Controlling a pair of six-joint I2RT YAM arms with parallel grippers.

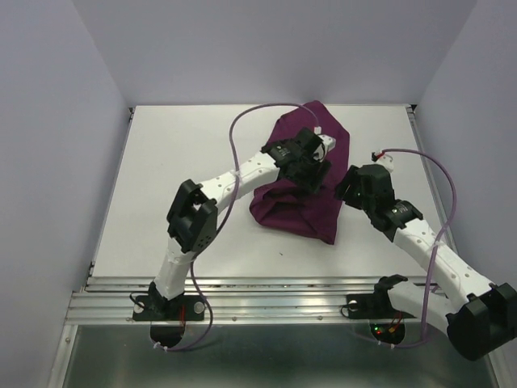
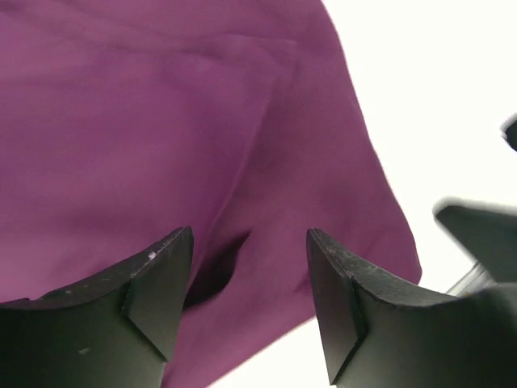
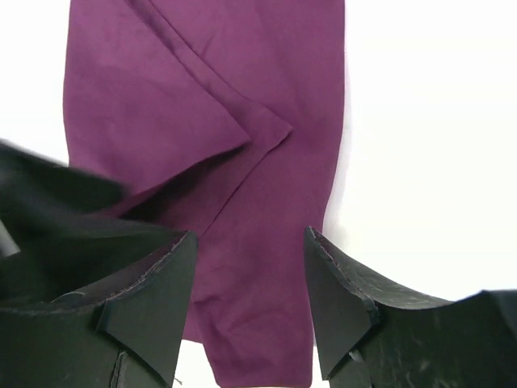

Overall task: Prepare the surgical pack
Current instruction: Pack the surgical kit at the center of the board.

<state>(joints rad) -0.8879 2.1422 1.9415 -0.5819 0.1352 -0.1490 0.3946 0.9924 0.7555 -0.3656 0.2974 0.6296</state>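
White rectangular tabletop (image 1: 186,186), matt and evenly lit, seen from above. A plain pale lavender back wall (image 1: 275,48) rises directly behind the tabletop's far edge. A matching pale lavender left wall (image 1: 48,202) and right wall (image 1: 477,105) stand close on either side of the tabletop, enclosing it on three sides. A ribbed aluminium rail strip (image 1: 266,297) runs along the tabletop's near edge, and a dull grey metal sheet (image 1: 266,360) lies just in front of the strip. Lighting is soft and diffuse, with only faint shadows. In both wrist views the tabletop appears as bright, featureless white.
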